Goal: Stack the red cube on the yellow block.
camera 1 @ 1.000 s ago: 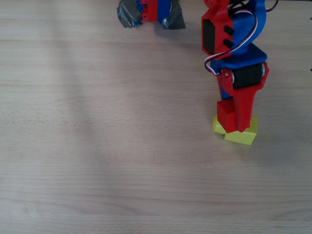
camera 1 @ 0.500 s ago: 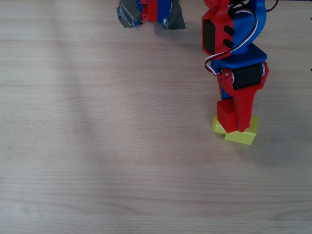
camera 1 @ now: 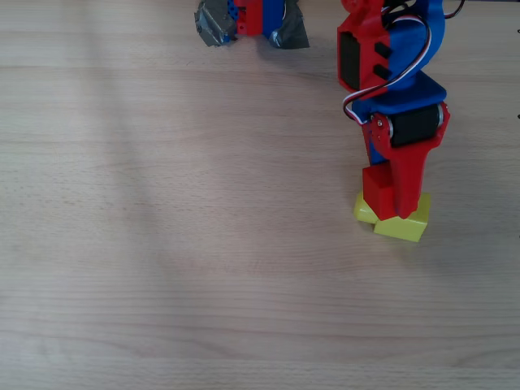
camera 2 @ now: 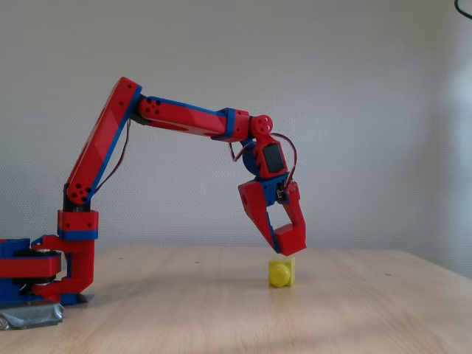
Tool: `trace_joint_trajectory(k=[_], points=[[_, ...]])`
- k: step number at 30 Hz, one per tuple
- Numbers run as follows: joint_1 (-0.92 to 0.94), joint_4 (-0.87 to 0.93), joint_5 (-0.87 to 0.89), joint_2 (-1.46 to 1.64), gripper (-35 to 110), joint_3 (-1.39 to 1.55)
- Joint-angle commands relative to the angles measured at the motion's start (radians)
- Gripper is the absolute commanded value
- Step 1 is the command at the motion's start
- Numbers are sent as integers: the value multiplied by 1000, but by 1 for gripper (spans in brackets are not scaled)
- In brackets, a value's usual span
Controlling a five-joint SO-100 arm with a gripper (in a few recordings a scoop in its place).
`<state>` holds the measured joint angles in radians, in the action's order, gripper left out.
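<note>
Barely anything had shifted over the last second: in the overhead view the pincer [camera 1: 388,205] sat where it had been, nudged perhaps a hair to the right, and the red cube [camera 1: 375,188] had not budged between its fingers. That stillness read as a careful hover at the placing step rather than a release. The pincer was closed narrow on the red cube, holding it directly over the yellow block [camera 1: 400,225], which lay at the right of centre in the overhead view with its stud end poking out to the left.

In the fixed view the yellow block [camera 2: 282,272] sat on the counter [camera 2: 221,310] with its round stud facing the camera, and the pincer [camera 2: 287,247] hung right on top of it. Whether the cube's underside was already touching the block or just shy of it was hard to call from here, since the red cube blended into the red fingers.

Room was generous. The counter [camera 1: 162,244] lay bare to the left of and below the block in the overhead view, and the block stood well in from every edge of the frame. The taped arm base [camera 1: 250,23] at the top was well apart, so a straight lift-away looked unobstructed.
</note>
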<state>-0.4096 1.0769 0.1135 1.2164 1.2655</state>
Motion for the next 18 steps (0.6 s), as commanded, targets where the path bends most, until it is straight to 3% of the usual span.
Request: trace_joint_trajectory(k=[1,18], points=[[-34,-9,-9,92,1,-17],[-75,-52,3,98,0,26]])
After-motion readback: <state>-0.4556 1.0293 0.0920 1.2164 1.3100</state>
